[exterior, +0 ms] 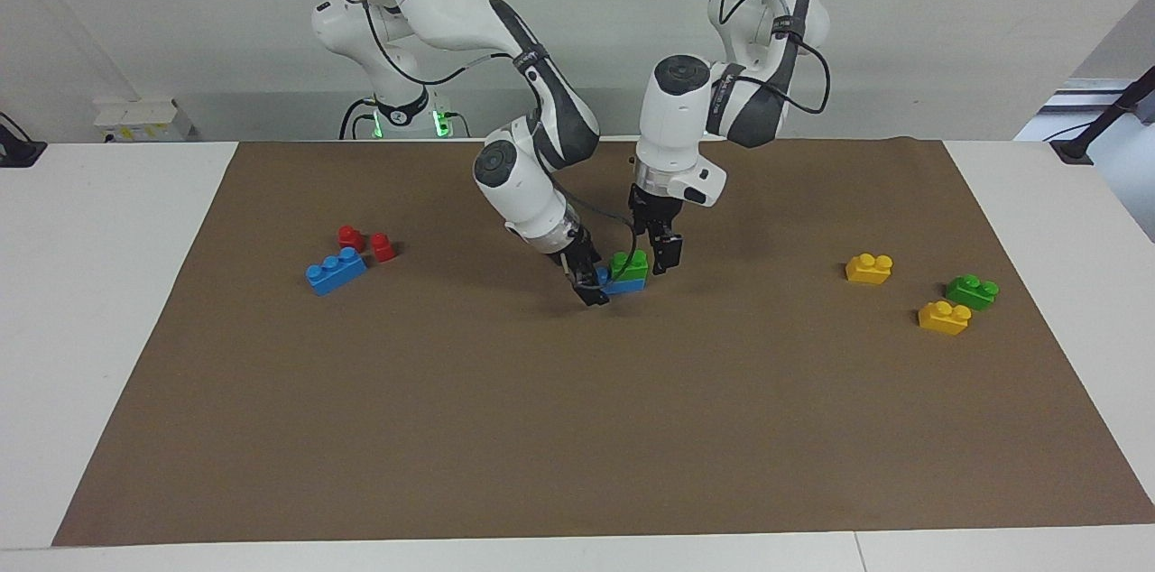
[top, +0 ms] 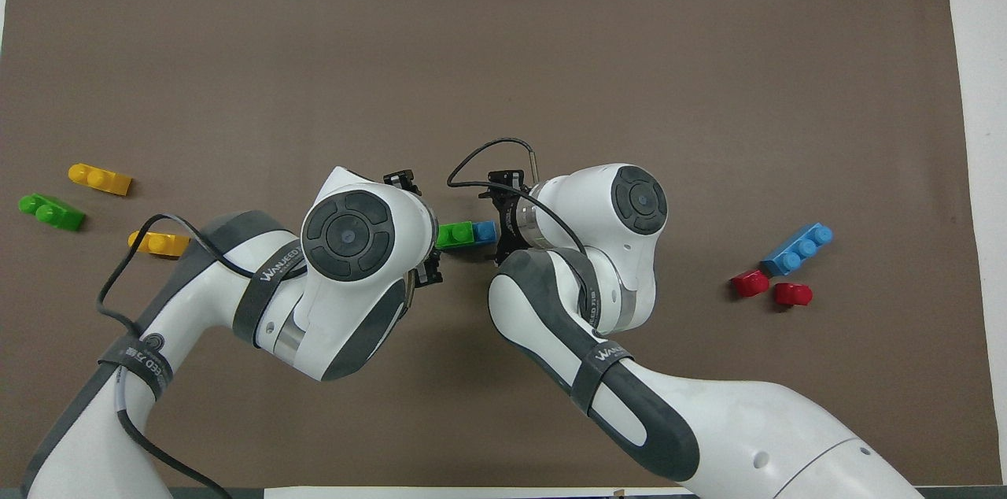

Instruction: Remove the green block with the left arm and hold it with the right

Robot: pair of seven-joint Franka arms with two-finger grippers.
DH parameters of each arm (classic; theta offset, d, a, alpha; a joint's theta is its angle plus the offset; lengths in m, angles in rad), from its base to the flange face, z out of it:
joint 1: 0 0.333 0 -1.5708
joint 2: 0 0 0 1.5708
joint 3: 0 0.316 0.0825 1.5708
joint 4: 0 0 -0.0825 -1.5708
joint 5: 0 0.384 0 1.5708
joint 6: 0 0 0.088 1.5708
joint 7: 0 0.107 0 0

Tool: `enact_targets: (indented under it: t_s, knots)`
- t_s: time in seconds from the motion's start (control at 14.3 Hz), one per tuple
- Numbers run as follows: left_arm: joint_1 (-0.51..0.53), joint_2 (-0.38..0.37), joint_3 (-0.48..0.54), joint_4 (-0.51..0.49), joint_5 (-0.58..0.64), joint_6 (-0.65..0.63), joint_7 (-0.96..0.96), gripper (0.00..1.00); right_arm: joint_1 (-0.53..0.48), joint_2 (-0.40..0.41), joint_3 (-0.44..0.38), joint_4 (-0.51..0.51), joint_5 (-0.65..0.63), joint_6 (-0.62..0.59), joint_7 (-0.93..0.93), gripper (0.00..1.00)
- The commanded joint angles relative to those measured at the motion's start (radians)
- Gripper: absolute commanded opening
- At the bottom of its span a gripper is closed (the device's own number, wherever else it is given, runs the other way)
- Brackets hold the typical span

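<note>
The green block [exterior: 629, 265] sits stacked on a blue brick [exterior: 623, 285] near the middle of the brown mat [exterior: 577, 428] that covers the worktop [exterior: 99, 283]. The block covers the end of the blue brick toward the left arm's end of the worktop, leaving one blue stud bare at the other end.

The right end effector [exterior: 591, 288] is down at that bare end of the blue brick, its fingers spread wide and set about the brick's end; whether they already touch it is hard to judge, since the wrist covers them from overhead. The left end effector [exterior: 663, 254] is still above the height of the green block, just off it on the side toward the left arm's end, its fingers also wide apart and holding nothing. The block is not lifted and remains seated on the blue brick.

Taking the green block as the landmark: toward the right arm's end of the worktop lie a second blue brick [exterior: 336, 271] and two red pieces [exterior: 365, 243] touching or nearly touching it. Toward the left arm's end, well apart from the green block, lie a yellow brick [exterior: 869, 268], another yellow brick [exterior: 944, 317] and a second green brick [exterior: 972, 291], the last two close together.
</note>
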Motion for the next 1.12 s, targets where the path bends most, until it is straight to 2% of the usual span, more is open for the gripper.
enact_targets:
  t_s: [0.0, 0.07, 0.28, 0.84, 0.91, 0.98, 1.05]
  knots:
    - [-0.024, 0.034, 0.016, 0.017, 0.017, 0.037, -0.038, 1.00, 0.012, 0.004, -0.002, 0.001, 0.027, 0.028, 0.007, 0.85]
    - [-0.024, 0.045, 0.016, 0.020, 0.017, 0.040, -0.038, 1.00, 0.012, 0.004, -0.002, 0.000, 0.026, 0.028, 0.007, 0.71]
    - [-0.024, 0.072, 0.016, 0.030, 0.017, 0.050, -0.042, 1.00, 0.010, 0.004, -0.002, 0.001, 0.027, 0.028, 0.007, 0.00]
    - [-0.020, 0.082, 0.016, 0.037, 0.018, 0.050, -0.032, 0.99, 0.010, 0.006, -0.002, 0.001, 0.035, 0.031, 0.007, 0.00]
    - [-0.022, 0.082, 0.016, 0.037, 0.018, 0.050, -0.031, 0.89, 0.009, 0.006, -0.002, 0.001, 0.035, 0.031, 0.007, 0.00]
    - [-0.022, 0.083, 0.016, 0.035, 0.018, 0.051, -0.019, 0.69, 0.010, 0.006, -0.002, 0.001, 0.035, 0.031, 0.008, 0.00]
    - [-0.022, 0.083, 0.015, 0.035, 0.018, 0.051, -0.002, 0.38, 0.010, 0.006, -0.002, 0.001, 0.035, 0.031, 0.008, 0.00]
